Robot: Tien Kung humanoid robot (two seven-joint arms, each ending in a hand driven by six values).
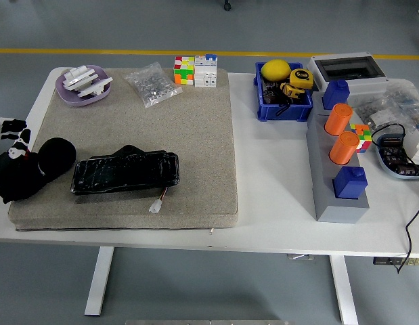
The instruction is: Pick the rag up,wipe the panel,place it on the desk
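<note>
A black rag (34, 169) lies bunched at the left end of the beige mat (195, 122). Right beside it lies the black glossy panel (125, 172), flat on the mat, with a small white connector (156, 206) on wires at its front edge. My left hand (11, 131) comes in at the picture's left edge and sits at the rag's far left corner, mostly cut off by the frame. I cannot tell whether it touches the rag. The right arm is out of view.
At the mat's back stand a purple dish (83, 85), a bag of small parts (151, 84) and puzzle cubes (195, 70). To the right are a blue bin (282, 91), a grey block holder (339, 159) with orange cylinders, and a cable (412, 230).
</note>
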